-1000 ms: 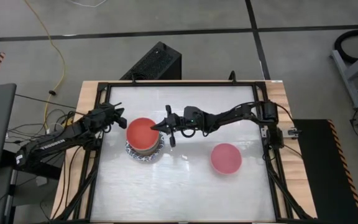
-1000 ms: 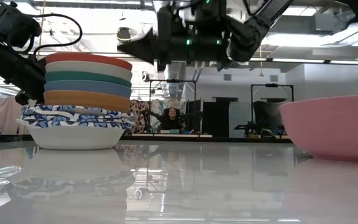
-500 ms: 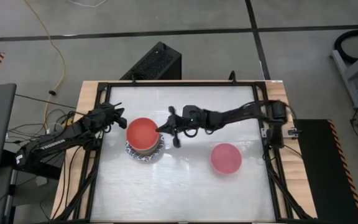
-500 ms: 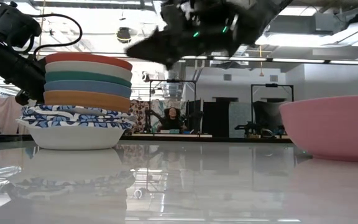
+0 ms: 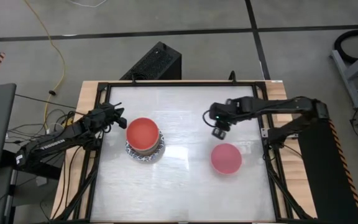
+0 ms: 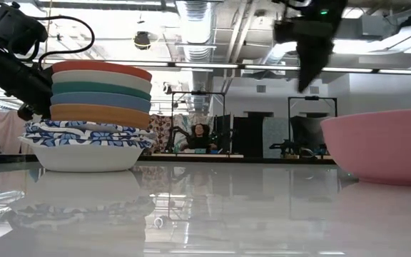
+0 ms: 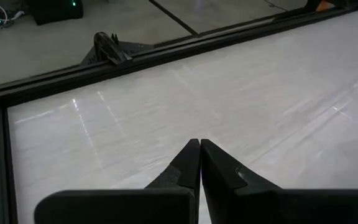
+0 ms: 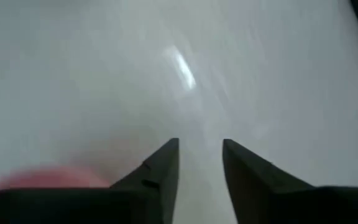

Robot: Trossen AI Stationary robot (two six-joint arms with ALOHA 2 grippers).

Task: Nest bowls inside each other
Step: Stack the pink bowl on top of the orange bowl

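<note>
Several bowls stand nested in one stack point(image 5: 144, 138), the red one on top and blue-patterned white ones at the bottom point(image 6: 91, 146); the lowest rests on the table by its base. A pink bowl point(image 5: 226, 158) stands alone at the right point(image 6: 384, 153), upright on its base. My right gripper point(image 5: 219, 132) hangs above the table just beyond the pink bowl's far side, pointing steeply down, open and with nothing between its fingers point(image 8: 199, 143). My left gripper point(image 5: 118, 115) waits shut point(image 7: 199, 143) just off the stack's far left side.
A black frame point(image 5: 179, 84) runs around the white table top. Bare table lies between the stack and the pink bowl, and along the near edge. A black box point(image 5: 155, 62) stands on the floor beyond the far edge.
My right gripper has left the stack's right side and swung toward the table's right edge. It has tipped from level to pointing steeply down, and now hangs beyond the pink bowl. The stack and the pink bowl have stayed in place.
</note>
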